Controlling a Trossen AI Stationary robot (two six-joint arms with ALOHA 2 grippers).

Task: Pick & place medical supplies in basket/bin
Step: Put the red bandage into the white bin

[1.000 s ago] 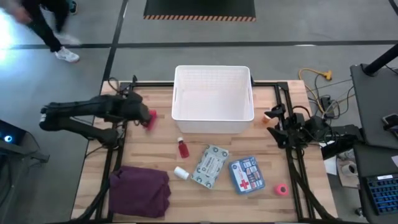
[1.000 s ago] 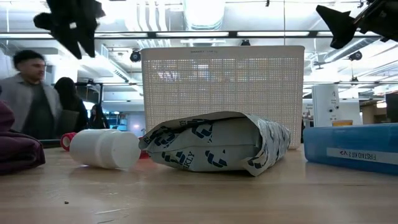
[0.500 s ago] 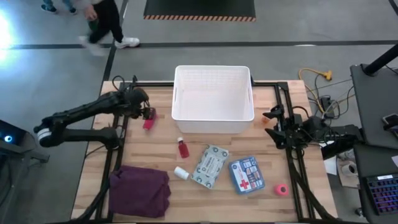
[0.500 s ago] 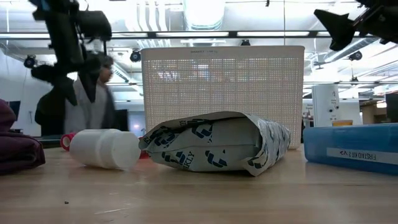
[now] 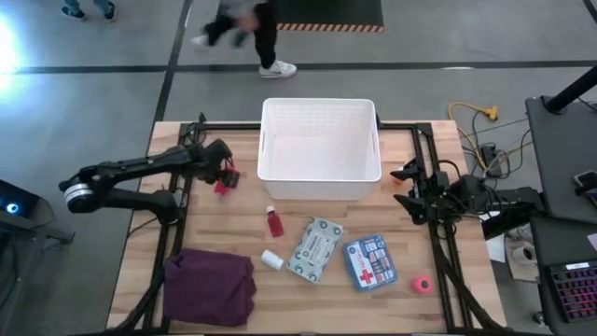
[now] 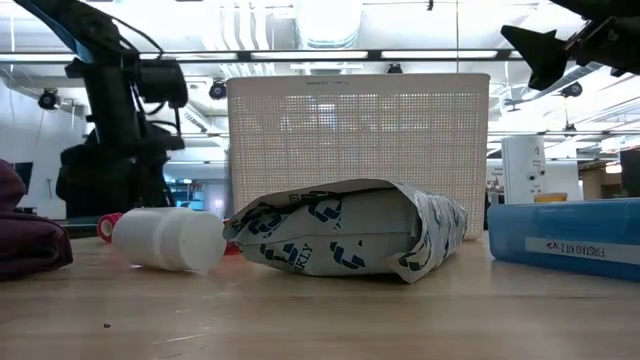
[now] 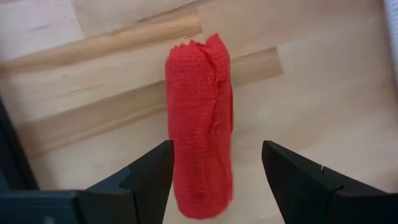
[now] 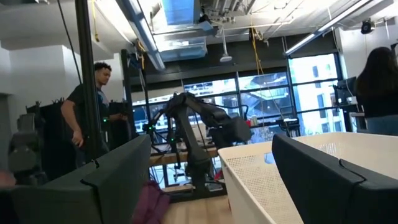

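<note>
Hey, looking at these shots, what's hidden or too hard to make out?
- Basket inside: the low view shows only its slotted wall.
- Small red bottle: label too small in the high view.
- Pink roll: absent from the low view.

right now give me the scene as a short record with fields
left gripper: open, fingers either side of the red roll lying on the table left of the bin
right gripper: open, holding nothing, at the table's right edge beside the bin
bin: nothing visible inside
on table: red bottle, white bottle, packet, blue box, pink roll, maroon cloth
</note>
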